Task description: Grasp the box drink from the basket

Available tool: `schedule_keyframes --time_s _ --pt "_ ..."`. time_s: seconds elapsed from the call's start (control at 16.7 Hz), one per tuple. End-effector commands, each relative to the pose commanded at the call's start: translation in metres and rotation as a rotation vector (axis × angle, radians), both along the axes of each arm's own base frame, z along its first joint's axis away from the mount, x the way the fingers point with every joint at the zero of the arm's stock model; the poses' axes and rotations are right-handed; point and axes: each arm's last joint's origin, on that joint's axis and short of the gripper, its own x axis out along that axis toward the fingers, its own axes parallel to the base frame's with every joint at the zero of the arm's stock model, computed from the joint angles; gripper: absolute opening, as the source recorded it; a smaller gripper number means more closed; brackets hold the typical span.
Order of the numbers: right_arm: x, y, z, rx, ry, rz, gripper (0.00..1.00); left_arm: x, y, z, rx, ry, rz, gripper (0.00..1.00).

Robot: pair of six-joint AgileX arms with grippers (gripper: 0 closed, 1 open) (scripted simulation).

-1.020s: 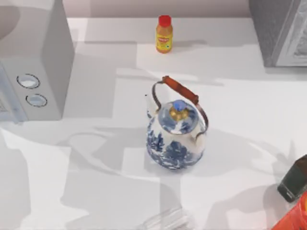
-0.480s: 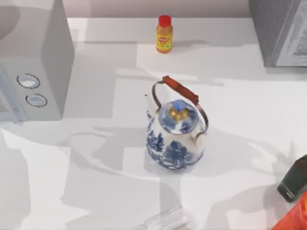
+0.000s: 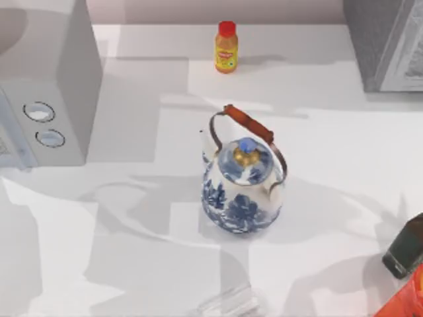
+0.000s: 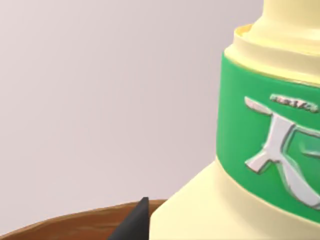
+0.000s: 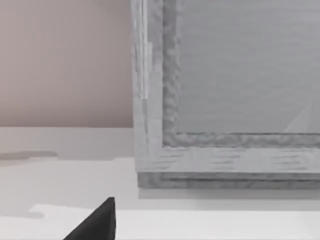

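Pale-yellow box drink [image 4: 210, 210] looms right before our left gripper, above a brown woven rim, apparently the basket [image 4: 75, 225].
We see one dark fingertip [image 4: 137, 222] of the left gripper just beside the drink's shoulder, but we cannot tell whether its fingers are spread or closed. The drink looks like smooth, stiff plastic, probably slippery and top-heavy if full, so we judge the best hold is across the body under the green band [image 4: 270, 150], not on the narrow neck. On the table [image 3: 132, 264] a blue-and-white kettle [image 3: 242, 191] stands mid-surface and a small orange bottle [image 3: 226, 47] near the far edge. Our right arm [image 3: 406, 247] sits parked at the table's right edge, facing a grey cabinet [image 5: 225, 100].
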Motion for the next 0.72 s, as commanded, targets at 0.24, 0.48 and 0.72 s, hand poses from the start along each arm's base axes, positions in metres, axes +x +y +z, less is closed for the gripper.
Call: schedule_keyframes --time_s 0.24,0.48,0.72 --pt "0.0 0.0 0.0 0.0 0.0 0.0 1.0 0.0 0.0 0.0 0.0 0.0 0.0 0.0" --pt "0.0 0.0 0.0 0.0 0.0 0.0 1.0 -0.002 0.001 0.01 0.007 -0.016 0.005 0.0" --pt "0.0 0.0 0.0 0.0 0.0 0.0 1.0 0.002 0.003 0.041 0.007 -0.024 0.009 0.0"
